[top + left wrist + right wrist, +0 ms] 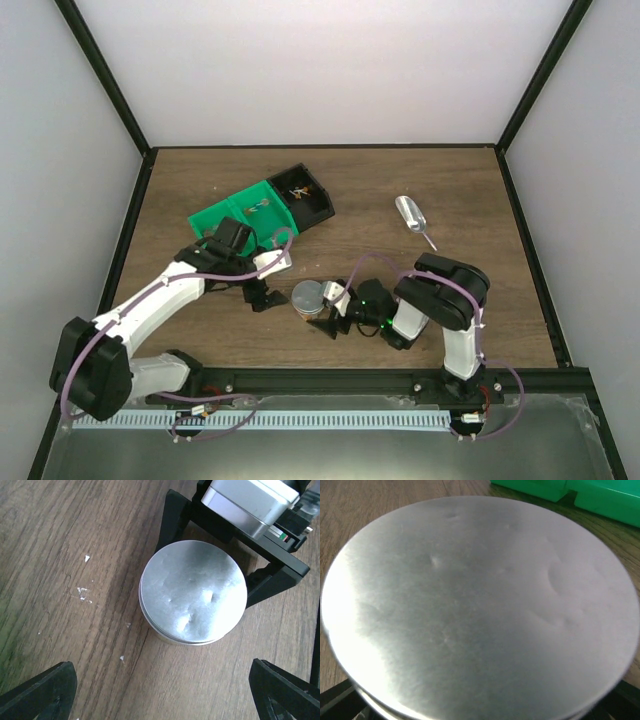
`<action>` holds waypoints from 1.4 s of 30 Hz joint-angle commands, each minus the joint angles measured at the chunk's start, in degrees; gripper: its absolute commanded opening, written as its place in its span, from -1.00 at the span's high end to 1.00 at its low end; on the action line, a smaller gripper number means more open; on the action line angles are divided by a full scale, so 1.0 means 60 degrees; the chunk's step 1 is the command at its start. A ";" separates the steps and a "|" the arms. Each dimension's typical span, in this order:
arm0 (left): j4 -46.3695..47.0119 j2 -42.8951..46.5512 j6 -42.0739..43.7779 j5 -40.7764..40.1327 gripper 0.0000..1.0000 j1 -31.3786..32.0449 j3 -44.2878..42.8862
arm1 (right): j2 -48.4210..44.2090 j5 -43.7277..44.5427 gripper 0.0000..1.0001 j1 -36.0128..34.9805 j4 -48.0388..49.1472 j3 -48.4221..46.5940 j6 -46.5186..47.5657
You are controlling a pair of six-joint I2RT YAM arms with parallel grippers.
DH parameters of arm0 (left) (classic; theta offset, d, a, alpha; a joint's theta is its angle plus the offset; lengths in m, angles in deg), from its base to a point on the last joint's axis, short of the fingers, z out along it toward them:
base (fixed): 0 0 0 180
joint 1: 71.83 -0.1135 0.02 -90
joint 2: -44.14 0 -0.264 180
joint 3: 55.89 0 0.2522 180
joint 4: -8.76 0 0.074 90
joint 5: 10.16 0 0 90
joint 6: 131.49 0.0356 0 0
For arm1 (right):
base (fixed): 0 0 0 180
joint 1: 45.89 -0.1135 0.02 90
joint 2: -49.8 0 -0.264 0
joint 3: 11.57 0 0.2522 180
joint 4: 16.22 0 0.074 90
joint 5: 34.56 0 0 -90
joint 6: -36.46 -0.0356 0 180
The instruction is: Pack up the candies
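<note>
Overhead view faces the table (pixel 520 250); both wrist views closely share the round tin (pixel 193 592).

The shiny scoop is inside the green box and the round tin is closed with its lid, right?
Not quite. The scoop isn't inside the green box. It lies on the bare table, off to the right of the box, and the top external view shows this. The round tin really is closed.

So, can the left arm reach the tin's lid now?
Probably yes: the left gripper hangs open beside the tin, its lid bare on top; the right gripper clasps only the sides.
</note>
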 commanded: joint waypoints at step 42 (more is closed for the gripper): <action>0.2557 -0.1759 0.0230 -0.0944 -0.96 0.1660 0.0668 | 0.0587 -0.0414 -0.57 -0.0088 -0.0548 -0.0330 0.0200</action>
